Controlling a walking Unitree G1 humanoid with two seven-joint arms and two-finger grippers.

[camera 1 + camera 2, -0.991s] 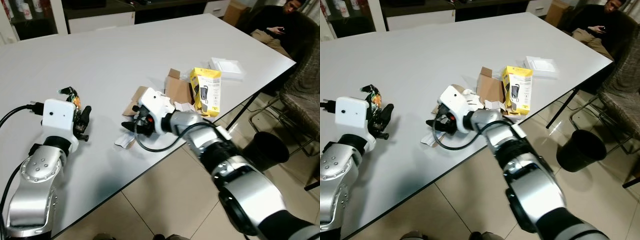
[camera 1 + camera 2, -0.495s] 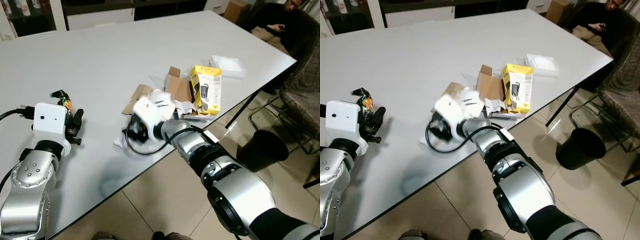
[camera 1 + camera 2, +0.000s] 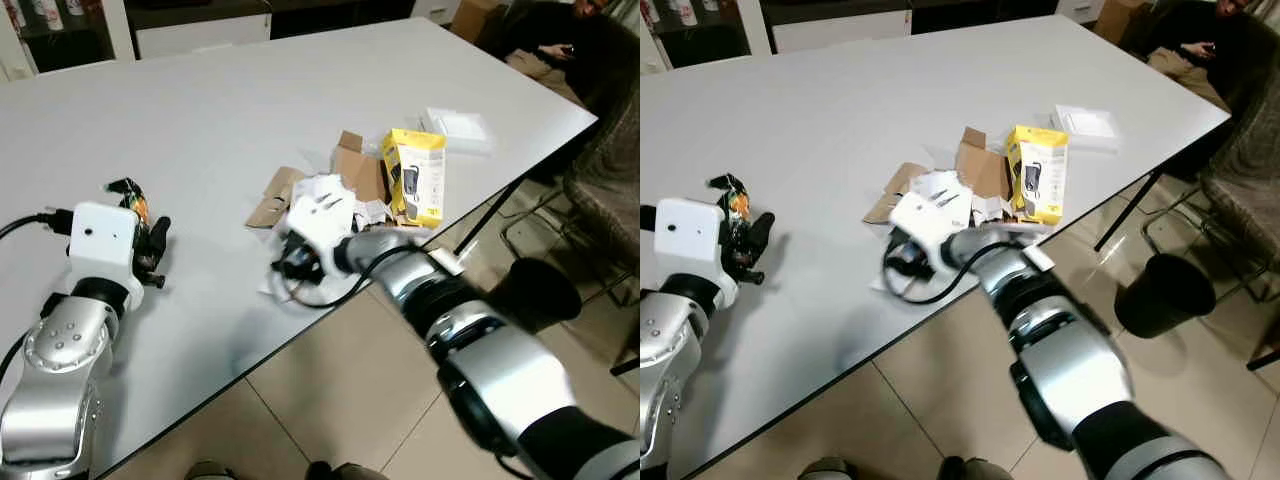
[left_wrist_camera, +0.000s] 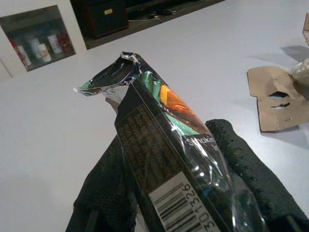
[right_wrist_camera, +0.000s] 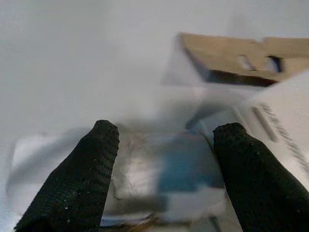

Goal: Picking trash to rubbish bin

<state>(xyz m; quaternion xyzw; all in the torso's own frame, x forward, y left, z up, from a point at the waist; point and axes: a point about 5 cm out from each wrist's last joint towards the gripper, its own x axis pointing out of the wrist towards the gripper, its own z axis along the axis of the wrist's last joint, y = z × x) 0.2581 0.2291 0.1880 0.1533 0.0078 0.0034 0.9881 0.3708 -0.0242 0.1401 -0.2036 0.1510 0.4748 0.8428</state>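
My left gripper [image 3: 152, 252] is held above the white table [image 3: 220, 110] at the left. It is shut on a black, green and orange snack wrapper [image 4: 164, 140] with a barcode, which sticks out past the fingertips [image 4: 108, 179]. My right gripper [image 3: 290, 268] is low over the table's front edge, beside the trash pile. It is open, and its fingers [image 5: 77, 179] stand on either side of a crumpled white and silvery scrap [image 5: 159, 181], which also shows as the scrap [image 3: 268, 291] at the edge.
The pile holds cardboard pieces [image 3: 275, 192], torn paper and a yellow box [image 3: 415, 178]; a flat white box [image 3: 455, 128] lies behind it. A black bin [image 3: 537, 295] stands on the floor at the right, by a chair [image 3: 605, 190]. A person [image 3: 560, 35] sits at the far right.
My right gripper has shifted slightly right, toward the pile, and the white scrap lies further right with it. The left gripper keeps hold of the wrapper.
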